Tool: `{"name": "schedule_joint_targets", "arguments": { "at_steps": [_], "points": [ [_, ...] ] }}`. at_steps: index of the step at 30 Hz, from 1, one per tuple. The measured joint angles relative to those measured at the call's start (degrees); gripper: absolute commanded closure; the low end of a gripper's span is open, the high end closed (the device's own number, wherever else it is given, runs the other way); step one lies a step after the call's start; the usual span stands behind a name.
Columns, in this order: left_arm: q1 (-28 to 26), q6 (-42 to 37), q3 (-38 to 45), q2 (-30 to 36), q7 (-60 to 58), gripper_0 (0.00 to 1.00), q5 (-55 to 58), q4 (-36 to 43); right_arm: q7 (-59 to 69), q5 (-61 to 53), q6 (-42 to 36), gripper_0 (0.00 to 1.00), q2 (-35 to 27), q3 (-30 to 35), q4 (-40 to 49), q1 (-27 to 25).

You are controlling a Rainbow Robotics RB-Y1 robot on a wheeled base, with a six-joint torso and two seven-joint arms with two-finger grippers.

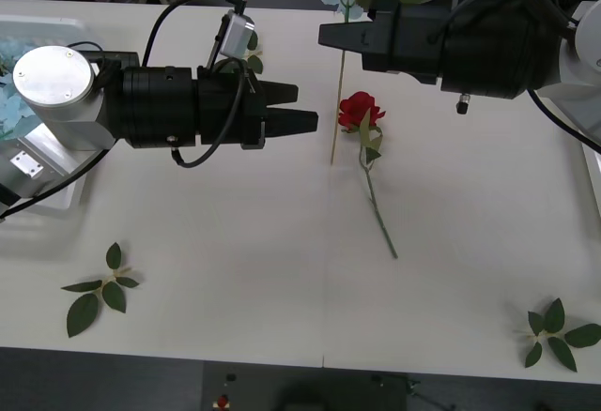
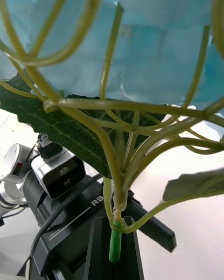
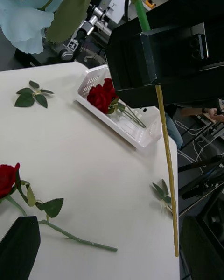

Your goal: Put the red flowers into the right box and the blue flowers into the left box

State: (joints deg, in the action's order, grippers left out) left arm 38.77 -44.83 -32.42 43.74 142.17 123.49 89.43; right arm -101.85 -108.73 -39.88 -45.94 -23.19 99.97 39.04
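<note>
Held flower: pale-blue fluffy artificial flower [image 2: 140, 42] with broad green leaves, clamped by its stem in the right gripper [image 1: 331, 36] jaws, above the desk's far middle.
Axis: its long yellowish stem [image 1: 336, 101] hangs down toward the desk.
Left gripper [image 1: 305, 122]: jaws parted, empty, just beside that stem, nearer the left box.
Left box [image 1: 56, 26]: white plastic tray at the far-left corner.
Red rose [image 1: 359, 111]: lying mid-desk.
Right box [image 3: 140, 137]: white tray holding roses.
Judgement: a handover leftward looks likely.
</note>
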Motion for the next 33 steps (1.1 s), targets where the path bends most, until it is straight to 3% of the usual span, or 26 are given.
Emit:
{"name": "schedule_joint_targets", "arguments": {
  "at_steps": [11,12,13,14,15,21,32,33],
  "points": [
    [4.2,4.1,-6.4,-0.9,0.0,0.14,5.0,-0.6,0.0,0.0,2.1,1.00,0.0,-0.1,0.0,0.0],
    [4.4,4.2,-6.9,-1.0,0.0,0.25,5.0,-0.6,0.0,0.0,2.1,1.00,0.0,-0.1,0.0,0.0],
    [4.5,4.2,-7.0,-1.3,0.0,0.45,5.0,-0.7,0.0,0.0,2.1,1.00,0.0,-0.1,0.0,0.0],
    [4.6,4.2,-7.0,-1.8,0.0,0.94,5.0,-0.9,0.0,0.0,2.1,1.00,0.0,-0.1,0.0,0.0],
    [4.6,4.2,-7.0,-2.5,0.0,1.00,5.0,-1.2,0.0,0.0,2.1,1.00,0.0,-0.1,0.0,0.0],
    [4.6,4.2,-7.0,-6.5,-0.2,1.00,5.0,-4.7,0.0,0.0,2.1,1.00,0.0,-0.1,0.0,0.0],
    [4.6,4.2,-7.0,-6.7,-1.6,1.00,5.0,-4.8,0.0,0.0,2.9,1.00,0.1,-0.1,0.0,0.0],
    [4.6,4.2,-7.0,-6.7,-1.6,1.00,5.0,-4.8,0.0,0.0,2.9,0.95,0.1,-0.1,0.0,0.0]
  ]
}}
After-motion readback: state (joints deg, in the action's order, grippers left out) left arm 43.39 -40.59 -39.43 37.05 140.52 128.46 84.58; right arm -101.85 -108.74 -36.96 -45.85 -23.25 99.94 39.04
